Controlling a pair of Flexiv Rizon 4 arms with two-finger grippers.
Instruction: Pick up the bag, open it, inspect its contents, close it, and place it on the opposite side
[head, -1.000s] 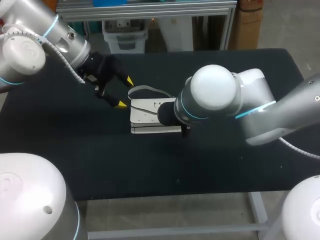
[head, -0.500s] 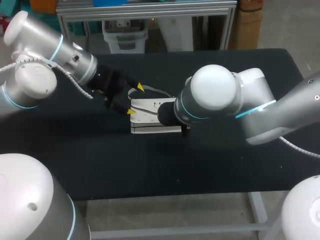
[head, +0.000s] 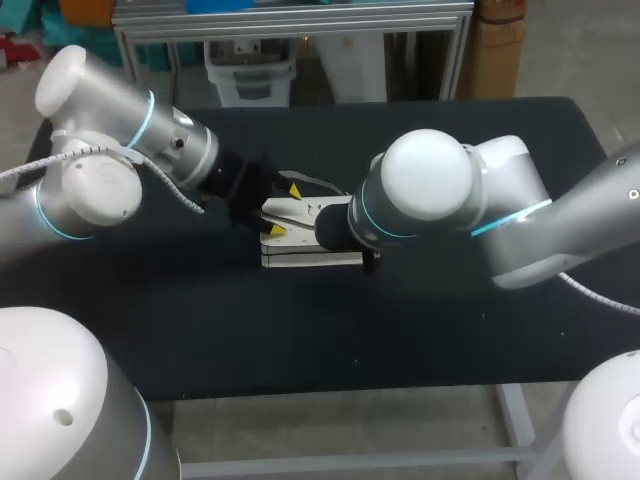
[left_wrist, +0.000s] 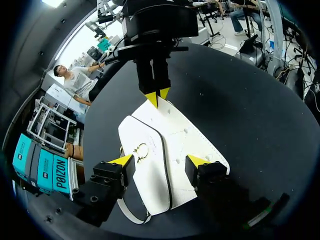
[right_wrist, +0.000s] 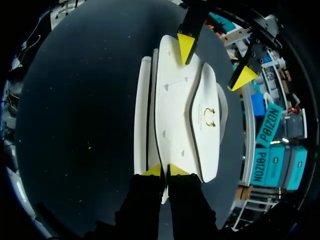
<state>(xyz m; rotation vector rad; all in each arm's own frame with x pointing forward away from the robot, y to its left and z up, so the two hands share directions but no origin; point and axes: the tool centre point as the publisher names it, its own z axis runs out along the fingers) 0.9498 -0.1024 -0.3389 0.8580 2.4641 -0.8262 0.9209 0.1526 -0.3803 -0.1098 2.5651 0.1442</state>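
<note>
A white bag (head: 300, 240) with a flap and a ring clasp (left_wrist: 141, 150) lies flat on the black table. Its pale strap (head: 300, 179) loops out at the far side. My left gripper (head: 284, 211) is at the bag's left end, open, and its yellow fingertips (left_wrist: 122, 160) straddle the flap without holding anything. In the left wrist view the left gripper (left_wrist: 160, 161) has the bag under and ahead of it. My right gripper (right_wrist: 164, 171) is shut, with its tips set against the bag's opposite end. In the head view my right arm's joint (head: 425, 185) hides it.
The black table top (head: 430, 330) spreads out around the bag, with its front edge (head: 330, 390) near the camera. My right arm crosses above the table's right half, from the right edge to the bag.
My left arm has swung right from beside the bag to its left end. Its fingers have come closer together. The right arm and the bag have stayed put.
</note>
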